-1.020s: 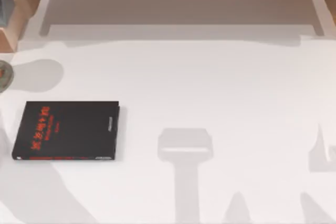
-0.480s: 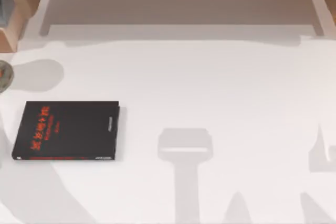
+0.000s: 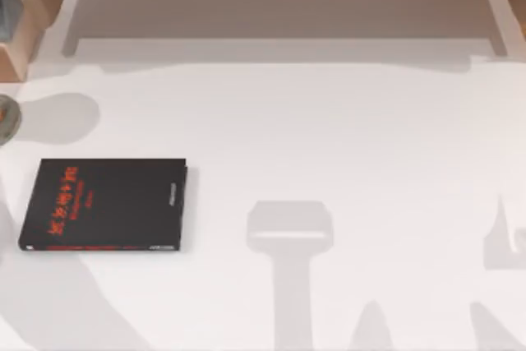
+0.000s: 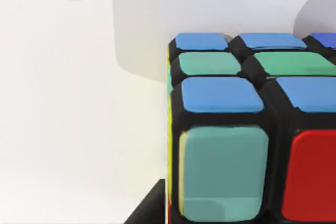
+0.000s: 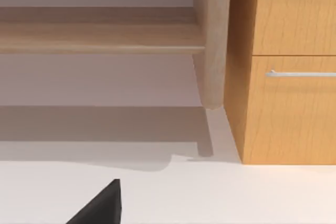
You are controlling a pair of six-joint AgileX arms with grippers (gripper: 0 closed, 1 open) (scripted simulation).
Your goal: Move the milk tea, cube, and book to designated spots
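1. I am seeing one cube [image 4: 247,129] close up in my left wrist view, held above the smooth white desk [image 3: 345,137], with shiny blue, green and red squares.
2. One flat black book [image 3: 105,205] with red letters is lying at the desk's left.
3. I cannot tell if the right pincer is released or clenched.

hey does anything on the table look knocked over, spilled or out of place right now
Nothing stands out. The black book lies flat and closed at the table's left, slightly skewed. The cube is held above the white table, close to the left wrist camera, with no spill or damage visible.
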